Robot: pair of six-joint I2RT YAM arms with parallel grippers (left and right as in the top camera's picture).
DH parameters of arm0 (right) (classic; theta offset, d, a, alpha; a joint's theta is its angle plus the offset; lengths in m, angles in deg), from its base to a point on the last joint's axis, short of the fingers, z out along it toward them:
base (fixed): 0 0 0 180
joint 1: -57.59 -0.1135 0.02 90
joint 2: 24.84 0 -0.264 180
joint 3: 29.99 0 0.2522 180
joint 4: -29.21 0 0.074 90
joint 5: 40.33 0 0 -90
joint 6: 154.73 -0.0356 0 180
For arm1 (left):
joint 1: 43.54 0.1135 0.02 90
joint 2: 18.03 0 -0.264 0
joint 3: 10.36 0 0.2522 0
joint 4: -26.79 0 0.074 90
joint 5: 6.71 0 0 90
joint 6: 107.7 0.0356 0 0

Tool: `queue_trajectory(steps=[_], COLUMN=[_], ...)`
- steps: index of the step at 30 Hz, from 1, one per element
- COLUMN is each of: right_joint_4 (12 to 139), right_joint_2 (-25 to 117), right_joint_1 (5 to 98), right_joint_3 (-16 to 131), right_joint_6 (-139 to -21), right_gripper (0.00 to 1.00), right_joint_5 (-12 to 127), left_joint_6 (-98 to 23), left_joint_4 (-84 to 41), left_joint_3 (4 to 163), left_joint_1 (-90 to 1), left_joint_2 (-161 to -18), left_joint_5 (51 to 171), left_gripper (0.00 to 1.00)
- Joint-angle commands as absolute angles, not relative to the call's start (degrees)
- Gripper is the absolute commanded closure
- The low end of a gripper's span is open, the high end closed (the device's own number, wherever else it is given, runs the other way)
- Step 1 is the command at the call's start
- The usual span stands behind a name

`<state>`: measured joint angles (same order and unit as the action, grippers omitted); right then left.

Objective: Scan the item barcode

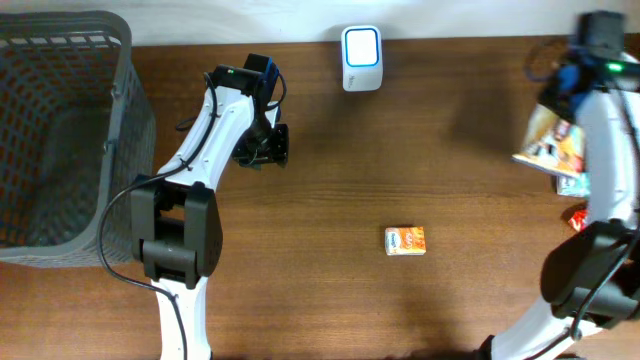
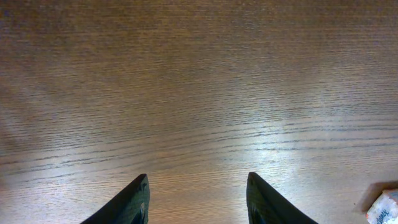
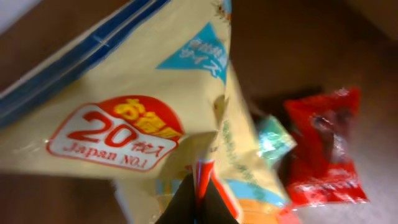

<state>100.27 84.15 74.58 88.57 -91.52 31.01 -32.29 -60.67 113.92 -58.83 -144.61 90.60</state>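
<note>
A yellow snack packet (image 3: 124,106) with a red "20 Japan No.1" badge is pinched by its edge in my right gripper (image 3: 198,186), which is shut on it. From above, the packet (image 1: 548,135) hangs at the table's far right under the right gripper (image 1: 562,103). A white barcode scanner (image 1: 361,58) stands at the back middle. My left gripper (image 2: 198,178) is open over bare wood with nothing between its fingers; in the overhead view the left gripper (image 1: 264,148) sits left of the scanner.
A small orange box (image 1: 405,240) lies mid-table; its corner (image 2: 385,208) shows in the left wrist view. A red packet (image 3: 326,149) and a teal one (image 3: 273,140) lie under the held packet. A grey basket (image 1: 125,120) fills the left side.
</note>
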Motion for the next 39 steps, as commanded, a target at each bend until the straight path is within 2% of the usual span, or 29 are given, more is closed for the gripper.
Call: queue_trajectory(steps=[1,7,10,12,14,15,16,17,23,26,28,31,35,39], right_joint_4=[102.35,102.37,102.35,102.09,102.20,102.28,102.63,103.44,111.62,115.27,116.88,121.32,125.76,125.76], right_joint_2=[86.03,88.81,89.81,89.85,89.59,89.22,88.72,88.00,81.57,77.07,74.23,70.84,70.53,71.67], right_joint_1=[79.67,87.26,88.44,88.41,88.37,88.37,88.37,88.37,88.37,88.35,88.35,88.33,87.98,88.00], right_joint_3=[88.68,84.24,83.63,83.65,84.22,84.59,85.16,86.06,94.69,98.67,99.15,99.15,99.06,99.06], right_joint_6=[-94.21,-103.54,-102.69,-102.67,-101.18,-98.77,-96.79,-96.13,-95.96,-92.61,-90.49,-88.94,-88.92,-88.92], right_gripper=[0.96,0.96,0.96,0.80,0.71,0.61,0.46,0.02,0.02,0.02,0.02,0.02,0.02,0.02], right_joint_5=[33.85,34.25,34.25,34.07,34.75,35.38,35.80,35.75,39.82,52.47,61.76,70.79,69.50,63.77], left_joint_6=[-32.25,-32.25,-32.25,-32.25,-32.25,-32.25,-32.25,-32.25,-32.25,-32.25,-32.25,-32.22,-32.20,-26.61], left_joint_4=[-60.77,-60.99,-60.91,-60.91,-60.93,-60.95,-60.95,-60.93,-60.73,-60.73,-60.62,-60.88,-61.39,-61.89], left_joint_3=[114.23,114.23,114.23,114.23,114.23,114.23,114.23,114.23,114.23,114.23,114.23,114.23,114.23,114.23], left_joint_1=[-58.76,-58.76,-58.76,-58.76,-58.76,-58.76,-58.76,-58.76,-58.76,-58.76,-58.76,-58.83,-59.99,-63.22], left_joint_2=[-143.67,-143.67,-143.67,-143.67,-143.67,-143.67,-143.67,-143.67,-143.67,-143.67,-143.67,-143.67,-143.67,-143.67], left_joint_5=[91.43,91.41,91.41,91.41,91.41,91.41,91.41,91.41,91.41,91.41,91.41,91.47,95.32,102.27], left_gripper=[0.51,0.51,0.50,0.48,0.48,0.47,0.47,0.46,0.45,0.43,0.37,0.36,0.37,0.37])
